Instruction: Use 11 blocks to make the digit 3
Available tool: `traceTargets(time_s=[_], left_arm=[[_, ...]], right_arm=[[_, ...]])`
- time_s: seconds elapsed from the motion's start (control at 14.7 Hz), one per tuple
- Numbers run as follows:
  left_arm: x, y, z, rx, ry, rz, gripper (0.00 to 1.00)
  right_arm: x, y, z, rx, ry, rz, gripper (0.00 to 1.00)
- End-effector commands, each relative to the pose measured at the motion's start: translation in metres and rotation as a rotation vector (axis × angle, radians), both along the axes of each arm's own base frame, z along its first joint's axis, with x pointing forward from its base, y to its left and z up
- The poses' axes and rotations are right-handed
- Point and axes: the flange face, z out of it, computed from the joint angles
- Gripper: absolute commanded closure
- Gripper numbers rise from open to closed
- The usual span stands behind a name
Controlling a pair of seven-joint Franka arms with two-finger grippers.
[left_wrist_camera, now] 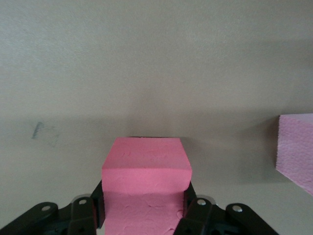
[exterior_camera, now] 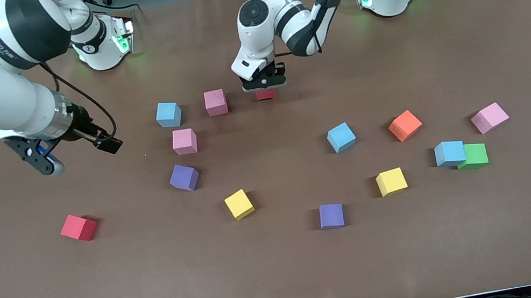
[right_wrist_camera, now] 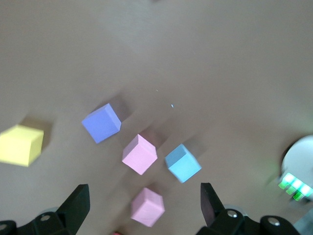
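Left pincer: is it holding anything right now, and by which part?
Yes: the left pincer clamps a red block by two opposite side faces. The right pincer is open, empty.

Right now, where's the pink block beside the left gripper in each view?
Front view: pink block between light blue block and the left gripper's red block.
Left wrist view: cut by the frame edge, beside the red block.
Right wrist view: beside the light blue block, the pink one farther from the purple block.
Landmarks: red block, light blue block.
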Motion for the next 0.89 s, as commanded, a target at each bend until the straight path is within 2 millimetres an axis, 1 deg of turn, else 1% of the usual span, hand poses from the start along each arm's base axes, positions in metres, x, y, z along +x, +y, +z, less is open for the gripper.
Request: traceTargets(time_s=[0.0, 0.07, 0.14, 0.2, 0.27, 0.34, 0.41, 0.48, 0.55, 0.68, 0.75, 0.82], left_arm=[[0.009, 0.006, -0.006, -0.013, 0.0, -0.06, 0.79], [0.012, 0.009, -0.006, -0.013, 0.0, -0.077, 0.77], [0.012, 0.008, -0.007, -0.013, 0.0, -0.083, 0.76], [0.011, 0.008, -0.01, -0.01, 0.004, -0.085, 0.74], [0.012, 0.008, -0.01, -0.012, 0.003, -0.085, 0.72], [0.012, 0.007, -0.011, -0.013, 0.003, -0.084, 0.68], [0.012, 0.006, -0.012, -0.014, 0.004, -0.084, 0.67], [0.013, 0.005, -0.011, -0.019, 0.001, -0.081, 0.65], [0.014, 0.004, -0.01, -0.029, -0.004, -0.076, 0.54], [0.014, 0.004, -0.01, -0.033, -0.001, -0.046, 0.2], [0.015, 0.004, -0.008, -0.036, -0.003, -0.032, 0.0], [0.015, 0.003, -0.004, -0.04, -0.007, -0.018, 0.0]], right_arm=[[-0.048, 0.011, -0.026, -0.022, 0.007, -0.257, 0.0], [-0.058, 0.028, -0.039, -0.043, 0.017, -0.316, 0.0], [-0.069, 0.04, -0.058, -0.062, 0.024, -0.366, 0.0], [-0.083, 0.058, -0.075, -0.073, 0.014, -0.417, 0.0], [-0.092, 0.067, -0.089, -0.08, 0.006, -0.463, 0.0], [-0.104, 0.076, -0.106, -0.092, 0.01, -0.472, 0.0], [-0.116, 0.088, -0.12, -0.093, 0.002, -0.462, 0.0], [-0.125, 0.099, -0.125, -0.086, -0.015, -0.478, 0.0], [-0.127, 0.108, -0.129, -0.079, -0.027, -0.48, 0.0], [-0.14, 0.138, -0.151, -0.081, -0.039, -0.461, 0.0], [-0.141, 0.148, -0.163, -0.085, -0.043, -0.481, 0.0], [-0.141, 0.15, -0.174, -0.093, -0.039, -0.484, 0.0]])
